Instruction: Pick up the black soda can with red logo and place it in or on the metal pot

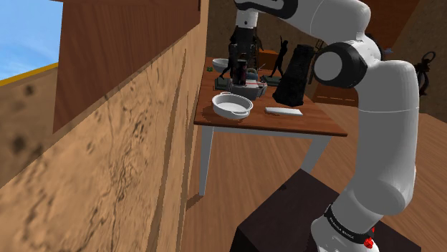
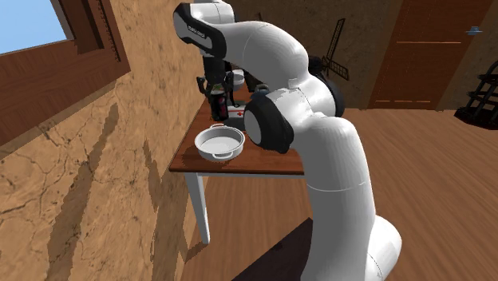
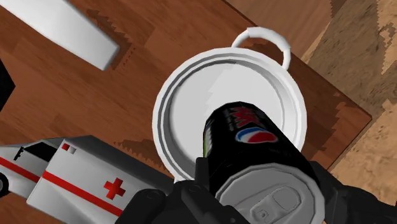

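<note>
Wooden table (image 1: 315, 122) was set against a rough wall (image 1: 107, 179). Above the pot (image 3: 167, 102), the can (image 3: 245, 137) was clasped at its sides by the gripper (image 3: 264, 200); it was judged light, thin-walled and slippery, best held mid-body.

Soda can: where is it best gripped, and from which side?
Across its round wall just below the lid, from above, as the gripper clasps it now. The soda can is upright, lid toward the hand, so the jaws meet its curved sides and its base is free above the white pot.
</note>
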You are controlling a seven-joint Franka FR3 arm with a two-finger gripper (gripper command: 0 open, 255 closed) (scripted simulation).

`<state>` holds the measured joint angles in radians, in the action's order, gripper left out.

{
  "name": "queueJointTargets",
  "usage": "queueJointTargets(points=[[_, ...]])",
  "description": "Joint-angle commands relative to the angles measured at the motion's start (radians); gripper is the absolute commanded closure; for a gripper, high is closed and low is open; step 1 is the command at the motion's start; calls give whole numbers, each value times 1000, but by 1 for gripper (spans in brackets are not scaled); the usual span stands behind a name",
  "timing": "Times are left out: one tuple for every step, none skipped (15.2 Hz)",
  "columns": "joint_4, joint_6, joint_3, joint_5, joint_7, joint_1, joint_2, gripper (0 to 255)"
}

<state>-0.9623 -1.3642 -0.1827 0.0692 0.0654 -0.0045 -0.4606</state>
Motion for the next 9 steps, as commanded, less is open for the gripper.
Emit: queueJointTargets(points=[[-14, -20, 2, 0, -5, 4, -6, 255], [-44, -40, 1, -1, -5, 7, 4, 255], [-73, -60, 1, -3, -5, 9, 14, 255], [-100, -79, 1, -4, -5, 11, 22, 255], [-126, -97, 1, -6, -5, 14, 30, 255], [-151, -114, 1, -7, -5, 15, 37, 255], [-174, -132, 1, -8, -6, 17, 43, 255], [-197, -149, 1, -9, -6, 19, 49, 255], [-218, -165, 1, -10, -6, 20, 54, 255]])
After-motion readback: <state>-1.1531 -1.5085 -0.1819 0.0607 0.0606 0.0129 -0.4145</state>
